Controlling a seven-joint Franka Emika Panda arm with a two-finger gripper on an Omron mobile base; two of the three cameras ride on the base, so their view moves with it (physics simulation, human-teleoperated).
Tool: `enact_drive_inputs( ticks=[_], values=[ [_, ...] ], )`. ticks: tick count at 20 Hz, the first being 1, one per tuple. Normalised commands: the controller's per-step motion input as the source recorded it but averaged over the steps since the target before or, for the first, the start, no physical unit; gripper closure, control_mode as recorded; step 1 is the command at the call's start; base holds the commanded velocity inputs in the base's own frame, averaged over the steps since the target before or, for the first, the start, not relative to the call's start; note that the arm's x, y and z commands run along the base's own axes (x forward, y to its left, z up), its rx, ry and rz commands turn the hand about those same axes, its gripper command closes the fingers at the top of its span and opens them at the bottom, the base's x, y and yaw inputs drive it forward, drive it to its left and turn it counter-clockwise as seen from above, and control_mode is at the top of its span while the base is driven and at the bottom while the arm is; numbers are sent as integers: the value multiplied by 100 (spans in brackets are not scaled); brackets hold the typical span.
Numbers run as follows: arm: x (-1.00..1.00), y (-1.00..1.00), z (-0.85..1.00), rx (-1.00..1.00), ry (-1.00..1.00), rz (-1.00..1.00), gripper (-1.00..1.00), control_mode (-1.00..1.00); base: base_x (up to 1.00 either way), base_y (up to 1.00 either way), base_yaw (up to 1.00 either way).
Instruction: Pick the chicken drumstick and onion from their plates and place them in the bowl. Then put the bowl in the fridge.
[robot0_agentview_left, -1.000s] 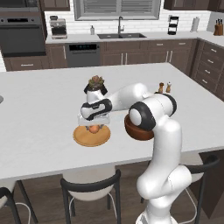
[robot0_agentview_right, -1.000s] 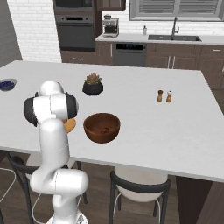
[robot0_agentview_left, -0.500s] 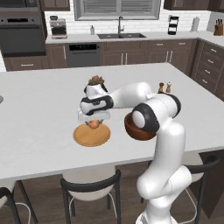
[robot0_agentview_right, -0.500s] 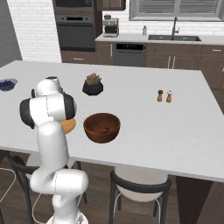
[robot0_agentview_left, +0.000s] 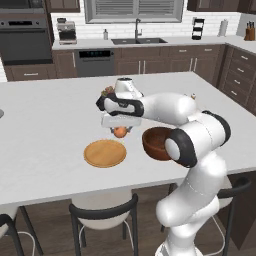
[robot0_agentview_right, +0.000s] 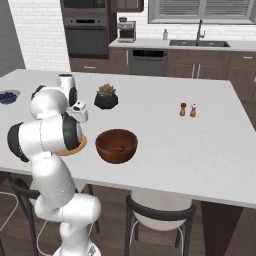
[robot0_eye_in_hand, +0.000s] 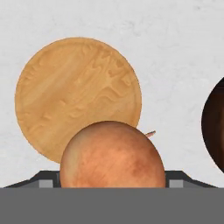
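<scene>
Aloft, onion (robot0_agentview_left: 120, 132) – tool (robot0_agentview_left: 120, 131) gripping, wooden plate (robot0_agentview_left: 104, 153) bare

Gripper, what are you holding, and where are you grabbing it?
The gripper holds the onion, pinched at its two sides, lifted above the wooden plate.

arm outstretched, claw (robot0_agentview_left: 120, 131) down — clamped
</scene>
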Motion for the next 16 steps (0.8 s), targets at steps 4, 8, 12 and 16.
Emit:
enact_drive_inputs(
  ticks=[4,8,12,16],
  values=[
    [-56,-99,4,8,0,0,100,-100,0,0,0],
    [-26,-100,14,8,0,0,100,-100,0,0,0],
    [-1,-99,27,6,2,0,100,-100,0,0,0],
    [0,-94,1,0,6,0,100,-100,0,0,0]
  ],
)
